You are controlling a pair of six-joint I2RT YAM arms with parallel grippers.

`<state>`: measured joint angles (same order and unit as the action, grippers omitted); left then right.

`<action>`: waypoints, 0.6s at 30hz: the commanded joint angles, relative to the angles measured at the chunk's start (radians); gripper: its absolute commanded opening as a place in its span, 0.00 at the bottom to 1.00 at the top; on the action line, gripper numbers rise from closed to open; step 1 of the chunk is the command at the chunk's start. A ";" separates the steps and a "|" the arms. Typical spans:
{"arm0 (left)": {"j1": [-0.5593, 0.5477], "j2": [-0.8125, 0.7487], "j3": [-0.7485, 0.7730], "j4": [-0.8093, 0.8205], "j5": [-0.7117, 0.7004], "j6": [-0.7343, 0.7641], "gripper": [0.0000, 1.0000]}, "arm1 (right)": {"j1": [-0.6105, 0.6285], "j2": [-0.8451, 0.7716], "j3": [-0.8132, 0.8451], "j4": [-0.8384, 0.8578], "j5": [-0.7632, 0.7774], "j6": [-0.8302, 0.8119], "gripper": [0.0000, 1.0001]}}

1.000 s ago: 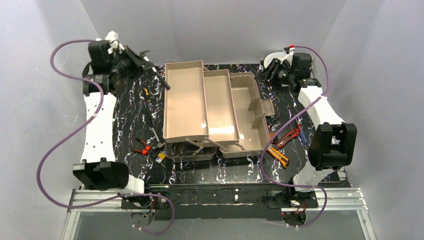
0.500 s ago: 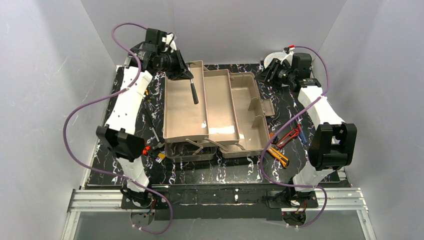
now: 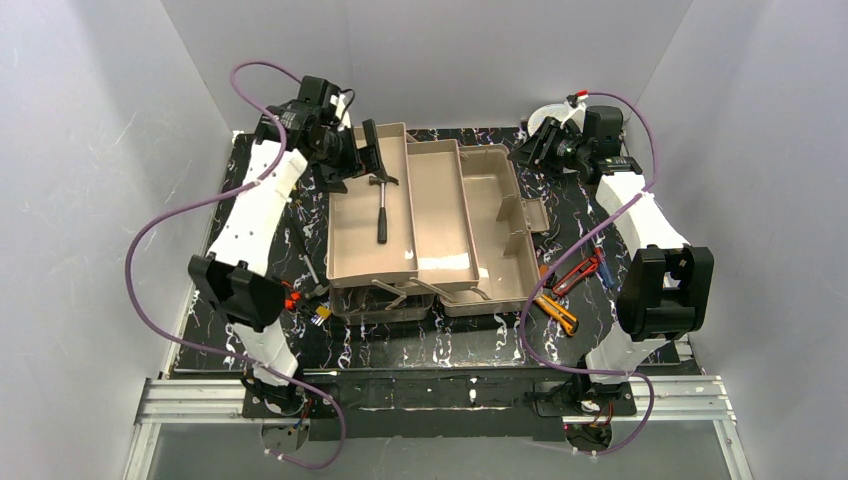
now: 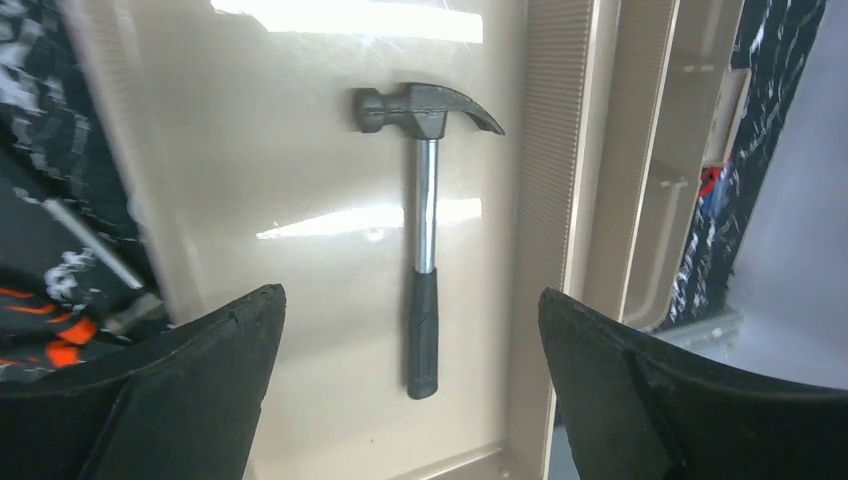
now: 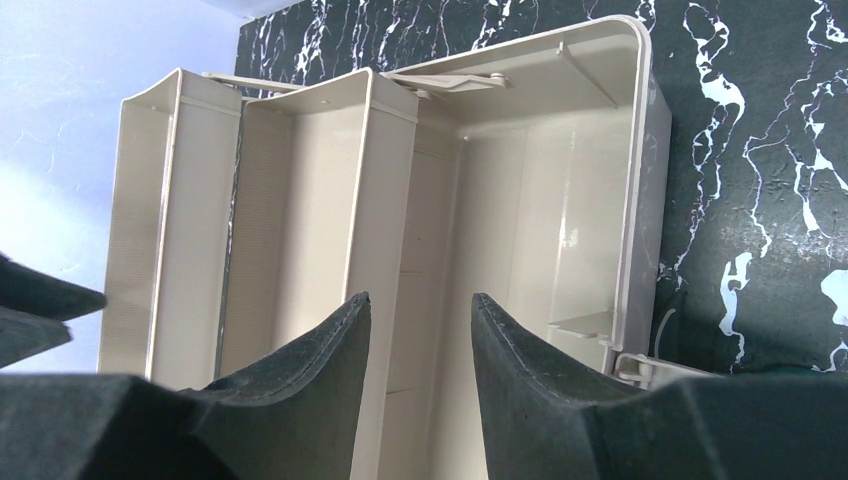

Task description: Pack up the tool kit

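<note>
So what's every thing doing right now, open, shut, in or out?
toolbox, open, trays spread out.
hammer, lying flat in the leftmost tray, not held.
left gripper, open above the hammer.
right gripper, partly open, holding nothing.
yellow knife, out on the table, right of the toolbox.

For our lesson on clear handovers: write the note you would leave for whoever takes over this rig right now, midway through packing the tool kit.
Left gripper: open, holding nothing, above the left tray of the toolbox.
Right gripper: open, empty, by the toolbox's far right corner.
Done: hammer lies flat in the left tray.
Left to do: two knives lie on the table right of the toolbox, pliers and small tools on its left; all need packing.
</note>
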<state>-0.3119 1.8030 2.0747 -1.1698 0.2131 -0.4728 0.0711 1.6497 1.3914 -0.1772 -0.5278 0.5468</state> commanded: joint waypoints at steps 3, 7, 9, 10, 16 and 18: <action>-0.003 -0.278 -0.098 0.049 -0.391 -0.014 0.98 | -0.005 -0.012 0.013 0.031 -0.022 -0.002 0.50; 0.017 -0.509 -0.356 0.165 -0.619 -0.029 0.98 | -0.006 -0.016 0.009 0.034 -0.017 -0.002 0.50; 0.036 -0.613 -0.450 0.204 -0.683 -0.041 0.98 | -0.007 -0.017 0.005 0.038 -0.012 -0.001 0.50; 0.042 -0.656 -0.483 0.206 -0.726 -0.052 0.98 | -0.006 -0.017 0.003 0.041 -0.010 -0.001 0.50; 0.149 -0.736 -0.549 0.058 -0.808 -0.110 0.93 | -0.007 -0.011 0.001 0.047 -0.018 0.004 0.49; 0.220 -0.728 -0.590 0.047 -0.709 -0.106 0.91 | -0.007 -0.009 0.001 0.047 -0.020 0.005 0.49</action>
<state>-0.1871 1.0348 1.5547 -1.0485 -0.5106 -0.5488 0.0711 1.6497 1.3914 -0.1761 -0.5312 0.5472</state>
